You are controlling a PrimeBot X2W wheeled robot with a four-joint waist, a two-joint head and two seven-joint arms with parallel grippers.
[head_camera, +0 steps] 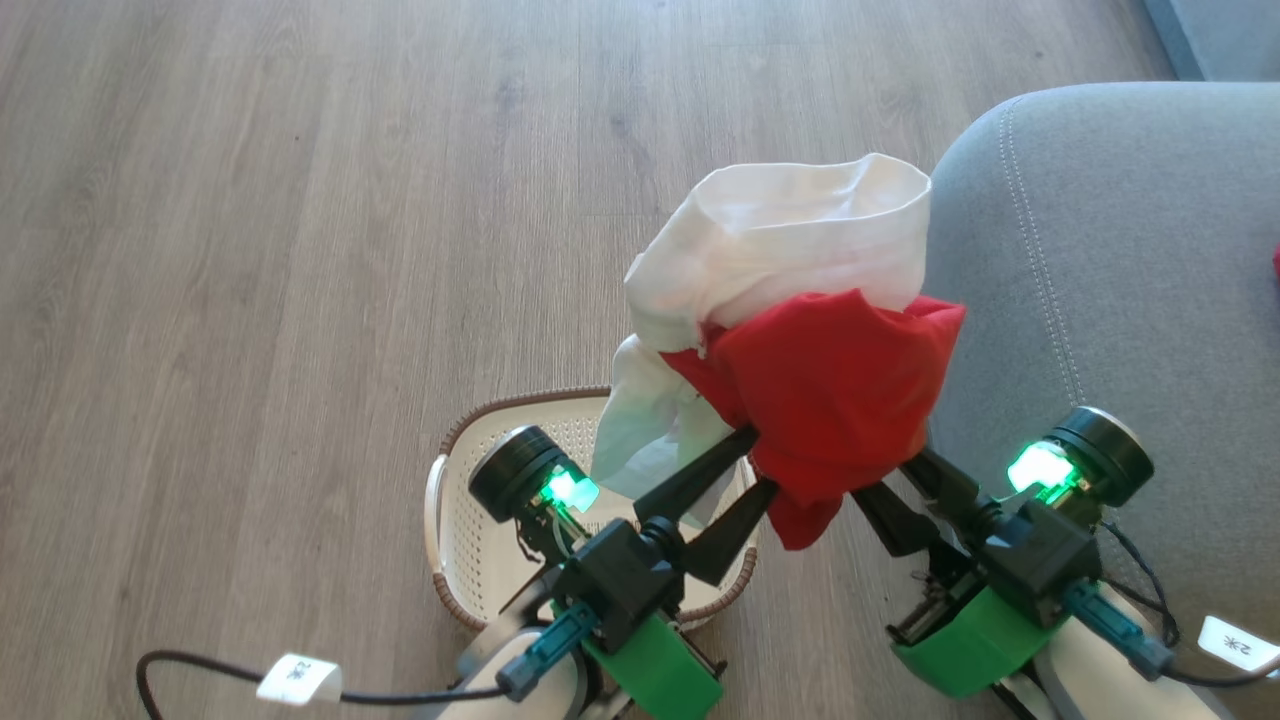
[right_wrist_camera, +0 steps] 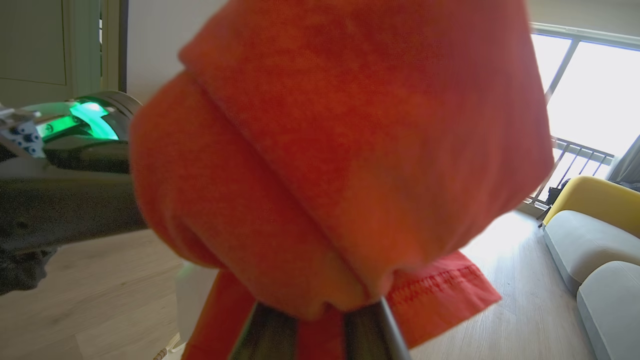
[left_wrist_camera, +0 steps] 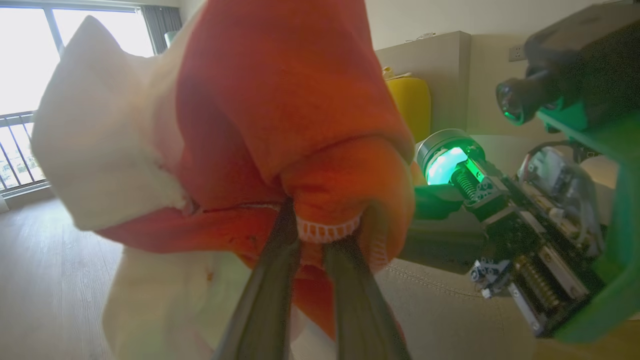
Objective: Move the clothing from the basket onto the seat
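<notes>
A piece of clothing (head_camera: 830, 400), bright red with a white part (head_camera: 800, 240) bunched on top, hangs in the air between my two grippers. My left gripper (head_camera: 762, 465) is shut on its lower red edge; the left wrist view has the fingers (left_wrist_camera: 280, 260) pinching a stitched hem. My right gripper (head_camera: 885, 482) is shut on the red cloth from the other side, its tips buried in the fabric (right_wrist_camera: 350, 150). The cream perforated basket (head_camera: 470, 560) stands on the floor right below the left arm. The grey seat (head_camera: 1130, 250) lies just right of the clothing.
Wood floor (head_camera: 300, 250) spreads to the left and ahead. A black cable with a white tag (head_camera: 298, 680) lies at the lower left. A sliver of red (head_camera: 1276, 262) shows at the seat's right edge. A yellow chair (right_wrist_camera: 595, 195) stands by the window.
</notes>
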